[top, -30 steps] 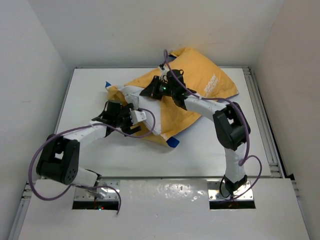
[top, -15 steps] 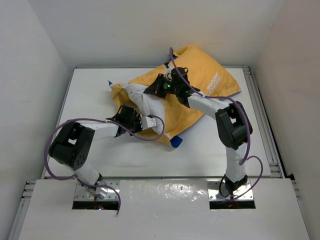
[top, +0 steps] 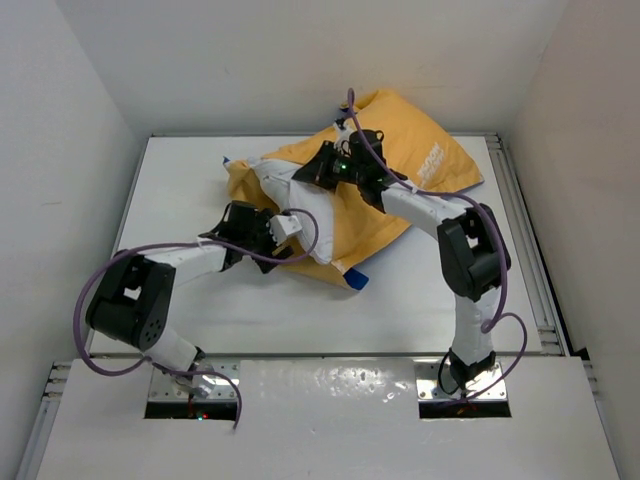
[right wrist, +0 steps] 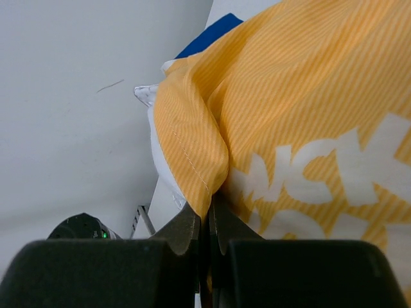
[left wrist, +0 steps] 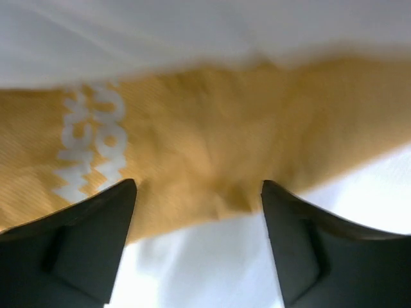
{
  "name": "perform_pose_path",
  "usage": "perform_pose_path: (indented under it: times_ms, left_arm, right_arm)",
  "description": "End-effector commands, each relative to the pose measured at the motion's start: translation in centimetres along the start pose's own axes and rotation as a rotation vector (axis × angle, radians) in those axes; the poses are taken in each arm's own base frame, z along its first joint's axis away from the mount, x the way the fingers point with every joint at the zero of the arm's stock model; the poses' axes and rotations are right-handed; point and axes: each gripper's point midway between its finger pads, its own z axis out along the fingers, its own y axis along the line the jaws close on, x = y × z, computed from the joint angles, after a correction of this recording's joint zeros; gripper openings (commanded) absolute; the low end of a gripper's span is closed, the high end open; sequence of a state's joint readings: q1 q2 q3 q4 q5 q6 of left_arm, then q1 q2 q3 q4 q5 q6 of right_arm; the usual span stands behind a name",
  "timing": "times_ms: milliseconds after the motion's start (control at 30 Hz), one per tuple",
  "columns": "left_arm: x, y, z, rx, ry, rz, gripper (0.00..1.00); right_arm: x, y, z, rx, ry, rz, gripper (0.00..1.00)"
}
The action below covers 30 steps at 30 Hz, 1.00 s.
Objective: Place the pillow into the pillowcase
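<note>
Now the pillowcase (top: 425, 160) lies orange side up on the table (top: 180, 200). Its long axis slants from the middle toward the far right corner, and its mouth faces left. Most of the pillow (top: 300, 210) is inside it; a white end shows at the mouth. My right gripper (right wrist: 207, 215) pinches the orange hem. My left gripper (left wrist: 199, 192) is spread, facing the case's near edge.

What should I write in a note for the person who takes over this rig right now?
The right gripper is shut on the hem of the pillowcase.
The left gripper is open and holds nothing, close to the case's edge.
The pillow is partly inside; its white end sticks out on the table.
Left to do: push the rest in and pull the case over it.
</note>
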State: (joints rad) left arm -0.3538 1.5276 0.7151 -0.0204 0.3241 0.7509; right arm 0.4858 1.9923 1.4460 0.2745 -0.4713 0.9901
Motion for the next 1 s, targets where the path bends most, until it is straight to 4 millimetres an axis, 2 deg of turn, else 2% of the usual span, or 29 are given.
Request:
perform_pose_path:
  times_ms: [0, 33, 133, 233, 267, 333, 367, 433, 467, 567, 600, 667, 700, 733, 767, 800, 867, 900, 933, 967]
  left_arm:
    - [-1.6, -1.0, 0.9, 0.057, -0.031, -0.194, 0.91]
    - [-1.3, -1.9, 1.1, 0.081, -0.014, -0.212, 0.99]
    - [0.3, -3.5, 1.7, 0.09, 0.071, -0.25, 1.0]
    - [1.6, -4.0, 2.9, 0.067, 0.123, -0.241, 1.0]
    - [2.0, -4.2, 3.2, 0.068, 0.143, -0.233, 0.99]
    - [2.5, -4.5, 3.6, 0.08, 0.172, -0.227, 0.89]
    - [2.7, -4.8, 3.5, 0.098, 0.185, -0.233, 0.58]
    - [2.8, -4.8, 3.5, 0.092, 0.189, -0.245, 0.05]
    - [2.8, -4.9, 3.5, 0.091, 0.188, -0.245, 0.0]
    - [2.6, -4.4, 3.0, 0.082, 0.164, -0.262, 0.0]
    - [1.5, -4.1, 2.6, 0.102, 0.117, -0.273, 0.0]
    - [1.4, -3.3, 1.3, 0.125, 0.119, -0.292, 0.0]
    - [-1.0, -1.3, 0.3, 0.114, 0.059, -0.231, 0.0]
    - [-0.5, -1.1, -0.9, 0.138, 0.089, -0.228, 0.0]
    - [-1.1, -0.2, -1.9, 0.131, 0.075, -0.191, 0.0]
    - [-2.6, 1.8, -3.6, 0.093, 0.03, -0.087, 0.0]
    - [-2.2, 1.3, -5.6, 0.117, 0.031, -0.003, 0.0]
    - [-2.7, 1.7, -7.3, 0.093, 0.002, 0.119, 0.0]
    - [-1.9, 0.3, -8.2, 0.129, 0.015, 0.158, 0.0]
    - [-0.3, -1.8, -8.6, 0.175, 0.031, 0.187, 0.0]
  right_arm:
    - [-5.6, 5.3, -2.5, -0.096, -0.175, -0.093, 0.0]
    - [-5.4, 5.4, -2.6, -0.096, -0.172, -0.1, 0.0]
    - [-5.3, 5.6, -3.3, -0.096, -0.177, -0.104, 0.0]
    - [-5.1, 5.5, -3.6, -0.094, -0.177, -0.096, 0.0]
    - [-5.1, 5.4, -3.7, -0.094, -0.175, -0.087, 0.0]
    - [-5.2, 5.0, -3.8, -0.093, -0.168, -0.069, 0.0]
    - [-5.4, 4.8, -3.9, -0.088, -0.17, -0.067, 0.0]
    - [-5.6, 4.0, -4.0, -0.062, -0.177, -0.069, 0.0]
    - [-5.8, 3.7, -4.0, -0.053, -0.181, -0.069, 0.0]
    - [-6.1, 2.6, -4.0, -0.024, -0.193, -0.072, 0.0]
    - [-6.3, 2.3, -4.1, -0.013, -0.199, -0.076, 0.0]
    - [-6.7, 1.3, -4.2, 0.031, -0.205, -0.098, 0.0]
    - [-7.1, 0.8, -4.5, 0.066, -0.2, -0.133, 0.0]
    - [-7.3, 0.2, -4.5, 0.093, -0.2, -0.147, 0.0]
    - [-7.5, -0.3, -4.6, 0.121, -0.203, -0.163, 0.0]
    - [-8.3, -1.5, -5.1, 0.178, -0.226, -0.177, 0.0]
    - [-9.3, -3.4, -5.8, 0.227, -0.26, -0.163, 0.0]
    - [-9.9, -4.0, -6.1, 0.246, -0.285, -0.142, 0.0]
    - [-10.1, -4.7, -6.2, 0.257, -0.293, -0.131, 0.0]
    - [-10.4, -5.0, -6.3, 0.264, -0.304, -0.131, 0.0]
